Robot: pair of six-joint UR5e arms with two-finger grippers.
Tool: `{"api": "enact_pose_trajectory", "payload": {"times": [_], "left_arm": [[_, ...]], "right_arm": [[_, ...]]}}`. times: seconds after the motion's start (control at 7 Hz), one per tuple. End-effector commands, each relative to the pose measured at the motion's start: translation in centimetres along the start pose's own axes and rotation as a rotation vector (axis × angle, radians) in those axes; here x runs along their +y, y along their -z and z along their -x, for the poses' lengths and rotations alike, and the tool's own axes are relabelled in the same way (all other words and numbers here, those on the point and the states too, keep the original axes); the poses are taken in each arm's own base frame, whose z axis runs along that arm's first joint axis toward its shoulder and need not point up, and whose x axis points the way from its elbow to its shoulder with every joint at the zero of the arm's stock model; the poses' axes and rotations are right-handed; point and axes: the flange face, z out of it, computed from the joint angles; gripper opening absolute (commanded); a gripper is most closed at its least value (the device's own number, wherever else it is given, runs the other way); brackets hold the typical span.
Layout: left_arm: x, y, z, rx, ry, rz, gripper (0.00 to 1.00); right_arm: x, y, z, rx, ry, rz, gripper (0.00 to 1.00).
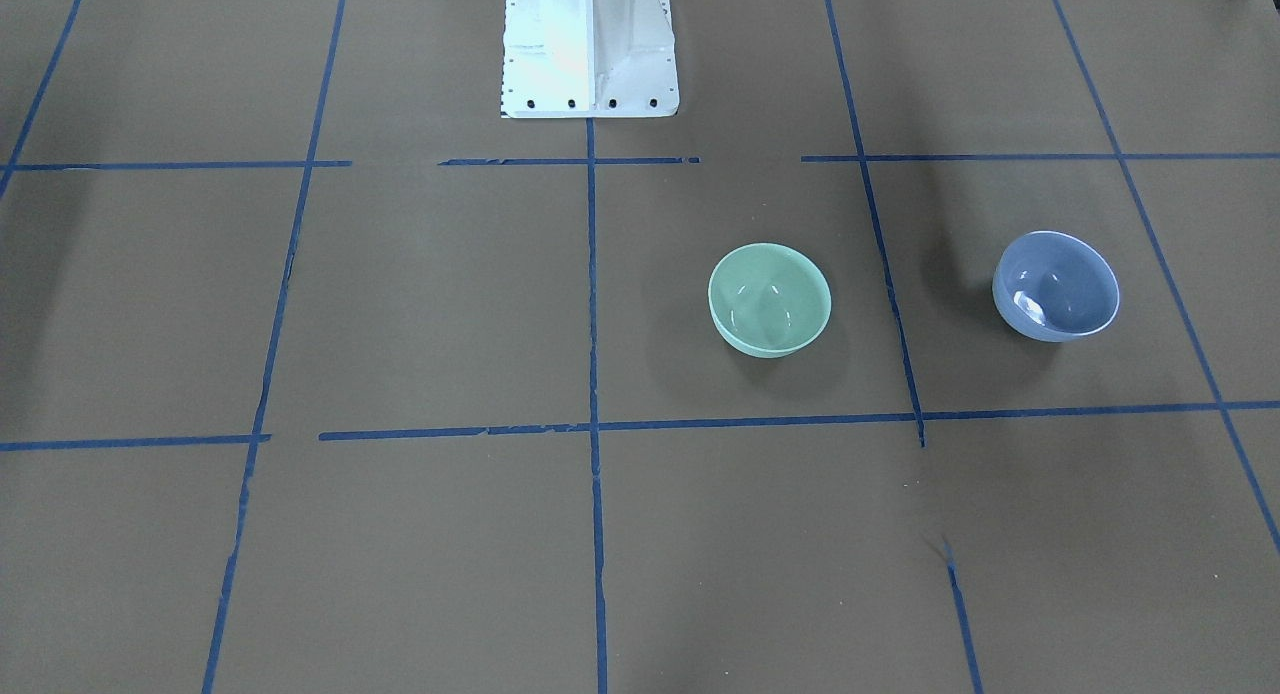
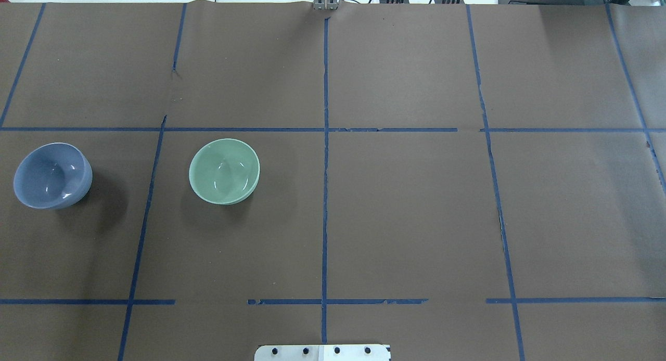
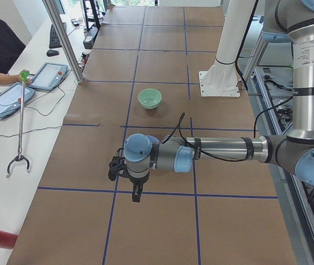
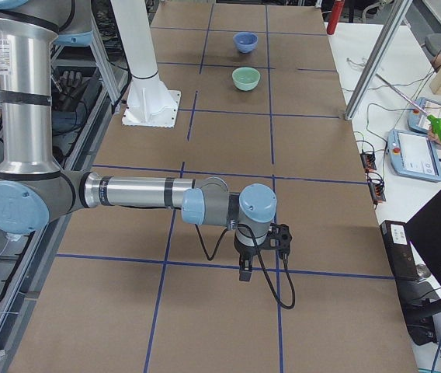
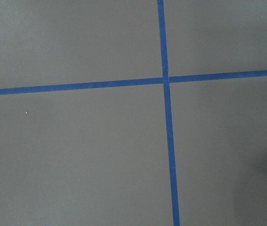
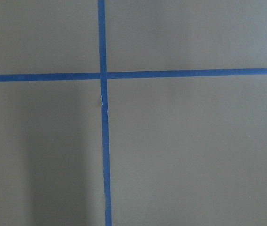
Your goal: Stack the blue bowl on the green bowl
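Note:
The blue bowl (image 1: 1055, 286) stands upright on the brown table cover, at the left edge in the overhead view (image 2: 52, 176). The green bowl (image 1: 769, 299) stands upright and empty about one bowl's width from it, toward the table's middle (image 2: 224, 170). The two bowls do not touch. My left gripper (image 3: 137, 193) shows only in the exterior left view, hanging above the table. My right gripper (image 4: 245, 268) shows only in the exterior right view, far from both bowls. I cannot tell whether either is open or shut. Both wrist views show only brown cover and blue tape.
A white post stands at the table's near middle edge. Blue tape lines (image 2: 325, 194) divide the cover into squares. An operator holds a grabber stick (image 3: 20, 121) beside the table, next to tablets (image 3: 49, 75).

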Motion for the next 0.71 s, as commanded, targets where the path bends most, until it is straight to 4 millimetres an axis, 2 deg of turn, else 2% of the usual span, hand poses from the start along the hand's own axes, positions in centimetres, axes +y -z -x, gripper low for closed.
{"api": "enact_pose_trajectory", "payload": {"times": [0.0, 0.29, 0.43, 0.57], "left_arm": [[-0.2, 0.1, -0.2, 0.002, -0.009, -0.004, 1.0], [-0.2, 0.0, 0.0, 0.002, -0.007, -0.001, 1.0], [-0.9, 0.8, -0.9, 0.001, -0.024, -0.021, 1.0], [-2.5, 1.7, -2.0, 0.0, -0.063, -0.061, 1.0]], "right_arm": [[0.0, 0.0, 0.0, 0.0, -0.001, -0.001, 1.0], [0.0, 0.0, 0.0, 0.0, 0.0, 0.0, 1.0], [0.0, 0.0, 0.0, 0.0, 0.0, 0.0, 1.0], [0.0, 0.0, 0.0, 0.0, 0.0, 0.0, 1.0]]}}
